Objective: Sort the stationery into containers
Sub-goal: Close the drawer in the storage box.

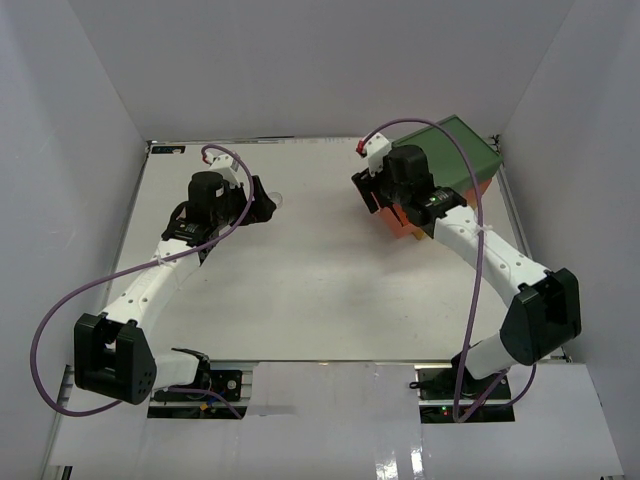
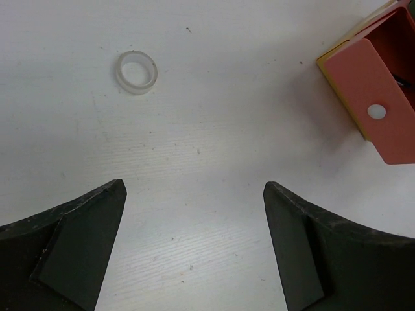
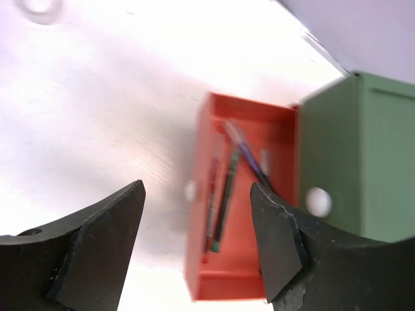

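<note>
Left gripper (image 2: pixel 194 189): I am seeing its jaws standing wide apart with nothing between them, hovering over the white table (image 1: pixel 300 300) on the left side.
Clear tape roll (image 2: pixel 137 72): it is lying flat on the table just beyond the left fingers (image 2: pixel 78 246), not touching them.
Right gripper (image 3: pixel 198 188): its jaws are standing apart and holding nothing, hanging above the pulled-out drawer at the far right.
Chest (image 1: pixel 455 150): it is sitting at the far right corner of the table.
Orange-red drawer (image 3: pixel 227 278): it is sticking out of the chest, open at the top.
Pens (image 3: pixel 224 194): thin pens are lying lengthwise inside that drawer. I cannot count them because the wrist view is blurring.
Green drawer (image 3: pixel 363 162): it is sitting closed above the orange-red one, its white knob (image 3: pixel 318 199) showing.
</note>
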You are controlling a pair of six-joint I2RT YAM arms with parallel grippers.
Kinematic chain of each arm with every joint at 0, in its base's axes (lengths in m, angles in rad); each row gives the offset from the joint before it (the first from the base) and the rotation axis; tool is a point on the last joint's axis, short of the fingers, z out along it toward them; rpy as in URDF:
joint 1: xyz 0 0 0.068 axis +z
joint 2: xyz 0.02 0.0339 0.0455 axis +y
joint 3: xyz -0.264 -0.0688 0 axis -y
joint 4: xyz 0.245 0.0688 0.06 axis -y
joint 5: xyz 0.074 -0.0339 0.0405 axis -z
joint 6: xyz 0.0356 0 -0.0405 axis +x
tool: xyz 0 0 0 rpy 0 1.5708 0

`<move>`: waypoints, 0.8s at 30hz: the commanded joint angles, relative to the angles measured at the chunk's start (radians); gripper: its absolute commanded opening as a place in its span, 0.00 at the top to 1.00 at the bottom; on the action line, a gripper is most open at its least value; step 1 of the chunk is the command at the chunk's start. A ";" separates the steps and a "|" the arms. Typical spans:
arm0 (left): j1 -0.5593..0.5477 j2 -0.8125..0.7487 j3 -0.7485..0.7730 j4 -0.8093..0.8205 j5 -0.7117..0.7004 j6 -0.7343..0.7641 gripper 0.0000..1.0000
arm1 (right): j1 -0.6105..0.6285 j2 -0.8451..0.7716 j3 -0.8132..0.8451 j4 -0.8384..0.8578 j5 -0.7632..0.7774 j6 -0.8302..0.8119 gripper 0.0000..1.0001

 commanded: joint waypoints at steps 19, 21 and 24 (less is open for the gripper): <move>0.005 -0.016 -0.017 -0.019 -0.109 0.018 0.02 | 0.083 0.224 0.001 0.107 0.087 0.052 0.17; 0.005 -0.013 -0.017 -0.019 -0.109 0.018 0.02 | 0.082 0.235 0.013 0.105 0.127 0.043 0.17; 0.005 -0.013 -0.017 -0.019 -0.109 0.018 0.02 | 0.071 0.242 0.020 0.107 0.157 0.031 0.17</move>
